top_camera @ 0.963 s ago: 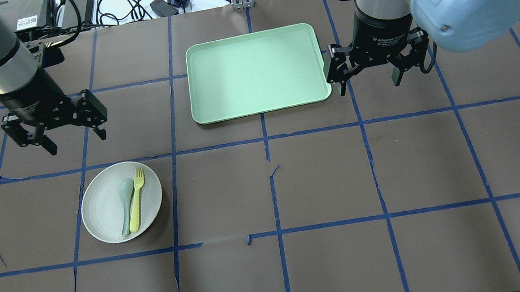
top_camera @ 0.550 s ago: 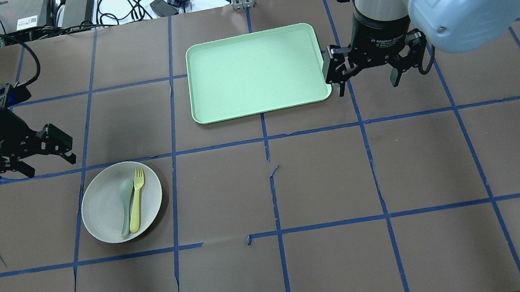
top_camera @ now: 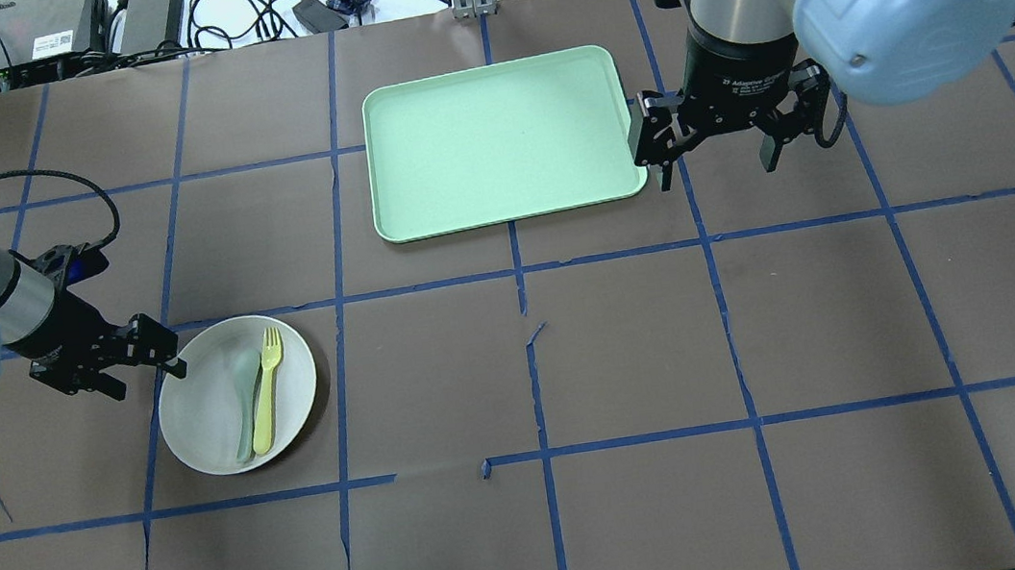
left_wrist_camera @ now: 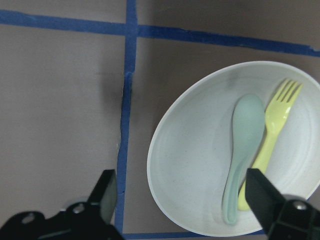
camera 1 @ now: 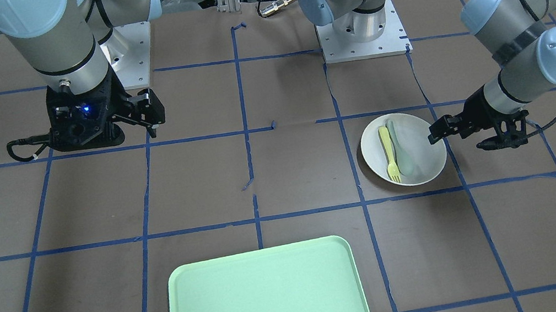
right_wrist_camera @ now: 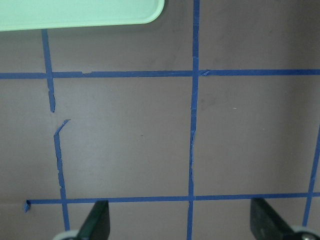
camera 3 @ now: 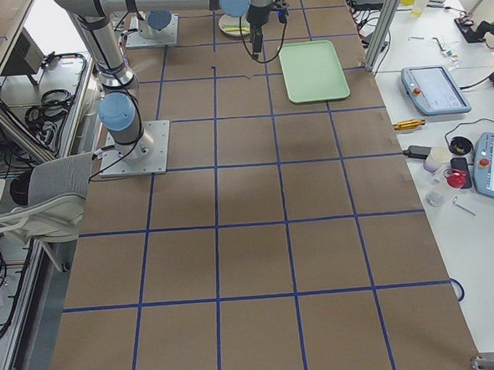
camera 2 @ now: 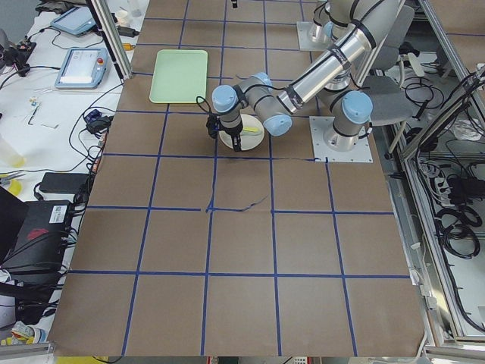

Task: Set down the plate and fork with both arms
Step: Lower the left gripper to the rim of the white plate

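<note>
The off-white plate (top_camera: 204,414) sits on the table at the near left, with the pale-yellow fork (top_camera: 267,392) lying in it beside a grey-green spoon (top_camera: 246,404). My left gripper (top_camera: 149,379) is open and empty, low at the plate's left rim. In the left wrist view the plate (left_wrist_camera: 190,165), the fork (left_wrist_camera: 267,150) and the spoon (left_wrist_camera: 243,155) show between the open fingers (left_wrist_camera: 106,192). From the front the plate (camera 1: 422,152) lies just beside the left gripper (camera 1: 455,143). My right gripper (top_camera: 718,170) is open and empty, hanging by the tray's right edge.
A mint-green rectangular tray (top_camera: 500,141) lies at the far middle of the table; its corner shows in the right wrist view (right_wrist_camera: 75,12). Blue tape lines grid the brown table. Cables and boxes (top_camera: 146,19) lie beyond the far edge.
My left arm swung toward the table's near left and came down, bringing its open gripper to the plate's left rim. The right gripper has hardly moved.
</note>
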### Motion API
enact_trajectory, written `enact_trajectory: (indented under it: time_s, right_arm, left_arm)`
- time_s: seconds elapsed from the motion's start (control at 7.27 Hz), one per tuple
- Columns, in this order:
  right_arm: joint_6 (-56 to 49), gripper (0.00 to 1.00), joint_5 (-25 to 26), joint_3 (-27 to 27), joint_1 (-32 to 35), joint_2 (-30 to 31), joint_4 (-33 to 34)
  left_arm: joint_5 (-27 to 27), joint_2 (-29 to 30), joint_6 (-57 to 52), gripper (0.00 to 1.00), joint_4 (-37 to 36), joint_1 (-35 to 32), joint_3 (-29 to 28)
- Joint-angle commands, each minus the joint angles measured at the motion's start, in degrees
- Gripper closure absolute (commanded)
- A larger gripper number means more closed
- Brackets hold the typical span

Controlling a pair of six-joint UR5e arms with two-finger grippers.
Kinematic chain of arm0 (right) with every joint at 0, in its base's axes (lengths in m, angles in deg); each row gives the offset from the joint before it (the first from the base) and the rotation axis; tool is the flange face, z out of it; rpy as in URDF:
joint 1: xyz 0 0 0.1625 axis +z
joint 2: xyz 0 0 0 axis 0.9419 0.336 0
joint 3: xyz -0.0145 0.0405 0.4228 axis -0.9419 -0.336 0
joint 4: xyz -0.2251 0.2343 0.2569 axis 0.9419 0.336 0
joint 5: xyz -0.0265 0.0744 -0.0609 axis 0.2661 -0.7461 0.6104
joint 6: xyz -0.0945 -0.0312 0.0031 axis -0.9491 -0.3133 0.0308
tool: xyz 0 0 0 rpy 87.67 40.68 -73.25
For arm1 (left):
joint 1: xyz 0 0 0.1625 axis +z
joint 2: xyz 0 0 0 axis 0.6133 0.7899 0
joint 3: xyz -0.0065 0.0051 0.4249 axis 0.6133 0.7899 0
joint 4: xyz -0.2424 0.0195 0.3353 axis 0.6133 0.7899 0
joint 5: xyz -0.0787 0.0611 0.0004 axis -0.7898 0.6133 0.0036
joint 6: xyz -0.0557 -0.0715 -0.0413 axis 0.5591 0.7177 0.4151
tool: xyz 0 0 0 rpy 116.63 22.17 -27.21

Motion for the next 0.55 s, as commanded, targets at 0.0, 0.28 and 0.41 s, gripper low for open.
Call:
enact_trajectory:
  time_s: [0.0,0.28,0.41]
  right_arm:
    - [-0.03,0.0,-0.05,0.05,0.0,-0.01,0.0]
    - [-0.03,0.0,-0.05,0.05,0.0,-0.28,0.0]
    - [-0.03,0.0,0.04,-0.04,0.0,-0.54,0.35]
  left_arm:
    - [1.24,3.69,-0.82,0.2,-0.33,0.15,0.25]
    - [3.79,4.93,-1.96,0.37,-0.33,0.24,0.34]
    - [4.06,5.28,-1.97,0.58,-0.16,0.24,0.34]
